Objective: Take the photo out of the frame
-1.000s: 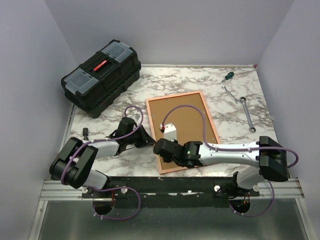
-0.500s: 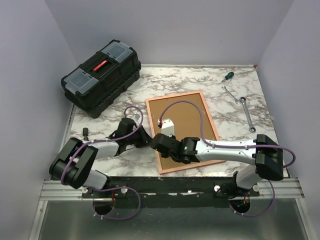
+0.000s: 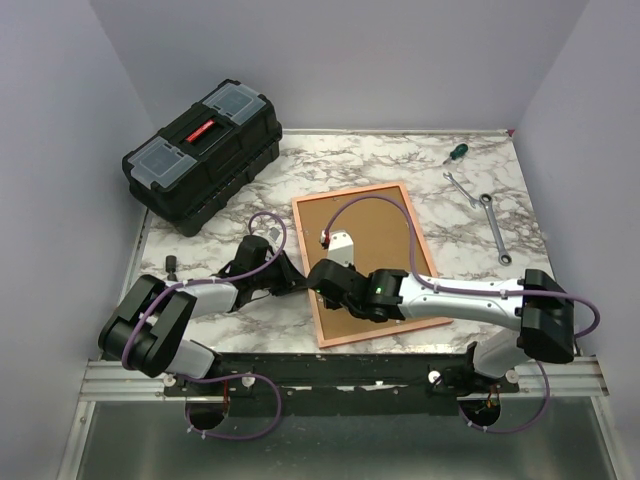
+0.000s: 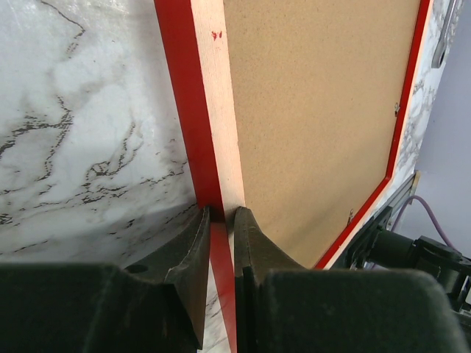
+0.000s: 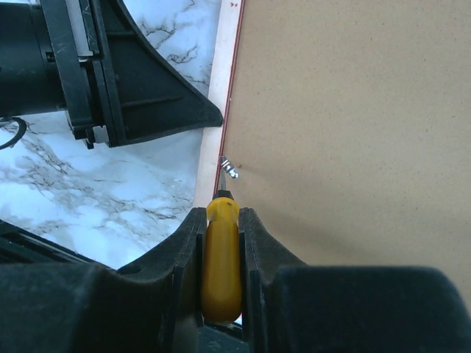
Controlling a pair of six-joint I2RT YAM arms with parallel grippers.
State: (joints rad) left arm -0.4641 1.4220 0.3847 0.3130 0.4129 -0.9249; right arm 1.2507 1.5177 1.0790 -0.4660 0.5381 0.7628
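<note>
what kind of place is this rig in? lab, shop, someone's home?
Probably a lab test cell staged as a workbench. Plain lavender walls box in a marble-pattern table with an aluminium mounting rail at its near edge. A black toolbox, a wrench and a green-handled screwdriver lie on it.

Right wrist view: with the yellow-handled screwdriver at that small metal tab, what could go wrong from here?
1. The yellow-handled screwdriver in the right tool could slip off the small metal tab and gouge the brown backing board.
2. The left tool pinches only the edge of the thin red frame; prying might shift it.
</note>
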